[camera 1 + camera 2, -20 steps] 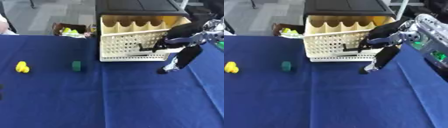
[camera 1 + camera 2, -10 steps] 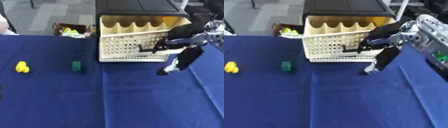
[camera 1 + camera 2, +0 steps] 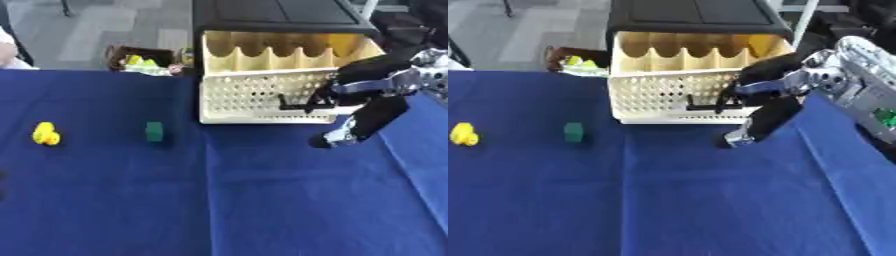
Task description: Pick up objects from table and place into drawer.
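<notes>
The drawer (image 3: pixel 271 95), a cream perforated plastic one, stands pulled out toward me from its black cabinet (image 3: pixel 280 17) at about twelve to one o'clock on the blue-covered table (image 3: pixel 219 200), and its inside shows a scalloped back wall with something yellow tucked in the far right corner. My right hand (image 3: pixel 767 100) comes in from three o'clock and sits against the drawer's front right corner: its upper fingers (image 3: pixel 750 87) are curled toward the dark handle bar (image 3: pixel 302 106) on the drawer's front face, and they look to be hooked on it, though I cannot tell for certain that they close around it. The thumb (image 3: pixel 350 131) slants down and to the left from the same hand, its tip low near the cloth just in front of the drawer's lower right corner; whether it touches the cloth I cannot tell. The two loose things lie well away from my hand on the cloth, over at nine o'clock: a small green block (image 3: pixel 155 131) standing upright, and farther out toward the left edge a yellow toy (image 3: pixel 45 134) with a rounded, lumpy shape. They are apart from each other and from the drawer. Beyond the table's far edge at eleven o'clock sits a dark box (image 3: pixel 140 59) with yellow-green things in it.
</notes>
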Controlling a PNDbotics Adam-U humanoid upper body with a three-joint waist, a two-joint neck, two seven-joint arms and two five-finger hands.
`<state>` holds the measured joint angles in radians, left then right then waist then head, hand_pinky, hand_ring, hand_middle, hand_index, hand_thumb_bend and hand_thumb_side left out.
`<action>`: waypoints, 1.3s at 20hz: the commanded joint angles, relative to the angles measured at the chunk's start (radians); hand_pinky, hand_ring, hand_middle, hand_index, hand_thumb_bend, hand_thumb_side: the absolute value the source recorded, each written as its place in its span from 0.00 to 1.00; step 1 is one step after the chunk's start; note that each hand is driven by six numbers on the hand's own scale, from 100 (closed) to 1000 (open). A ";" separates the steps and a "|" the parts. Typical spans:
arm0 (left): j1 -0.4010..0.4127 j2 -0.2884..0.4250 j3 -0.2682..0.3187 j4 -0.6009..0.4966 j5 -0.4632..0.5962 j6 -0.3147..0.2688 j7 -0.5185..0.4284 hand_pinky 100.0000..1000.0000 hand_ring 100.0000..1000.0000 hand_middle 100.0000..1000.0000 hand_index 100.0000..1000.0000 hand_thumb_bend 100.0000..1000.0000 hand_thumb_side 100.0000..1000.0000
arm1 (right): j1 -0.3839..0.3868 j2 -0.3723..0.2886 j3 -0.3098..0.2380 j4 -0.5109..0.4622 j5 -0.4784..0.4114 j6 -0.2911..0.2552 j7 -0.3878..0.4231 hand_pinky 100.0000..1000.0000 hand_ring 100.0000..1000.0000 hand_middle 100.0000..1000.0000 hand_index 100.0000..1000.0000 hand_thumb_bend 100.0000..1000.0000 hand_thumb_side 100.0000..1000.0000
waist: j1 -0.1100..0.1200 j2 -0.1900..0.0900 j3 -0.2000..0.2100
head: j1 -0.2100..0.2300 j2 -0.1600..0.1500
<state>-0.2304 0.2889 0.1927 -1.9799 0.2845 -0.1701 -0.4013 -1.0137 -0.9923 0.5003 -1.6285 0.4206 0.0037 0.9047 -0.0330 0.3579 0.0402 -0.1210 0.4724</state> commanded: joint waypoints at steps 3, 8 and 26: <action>-0.012 0.010 -0.003 -0.020 0.000 -0.003 -0.003 0.37 0.55 0.47 0.77 0.00 0.81 | 0.001 -0.026 0.012 -0.033 -0.072 0.076 0.002 0.14 0.00 0.00 0.87 0.28 0.88 | 0.002 -0.017 0.004 | -0.005 -0.012; -0.012 0.010 -0.004 -0.020 0.000 -0.001 -0.003 0.37 0.55 0.47 0.77 0.00 0.80 | 0.003 -0.029 0.003 -0.057 -0.081 0.111 0.002 0.15 0.00 0.00 0.87 0.26 0.89 | 0.004 -0.019 0.002 | -0.008 -0.017; -0.011 0.009 -0.004 -0.020 -0.002 0.001 -0.003 0.36 0.55 0.47 0.77 0.00 0.80 | 0.024 -0.040 -0.015 -0.104 -0.140 0.239 0.001 0.16 0.00 0.00 0.85 0.07 0.96 | 0.004 -0.020 0.002 | -0.005 -0.019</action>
<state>-0.2344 0.2889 0.1871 -1.9799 0.2844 -0.1676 -0.4036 -0.9794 -1.0004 0.4993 -1.7103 0.2869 0.2344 0.8987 -0.0310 0.3579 0.0422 -0.1257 0.4634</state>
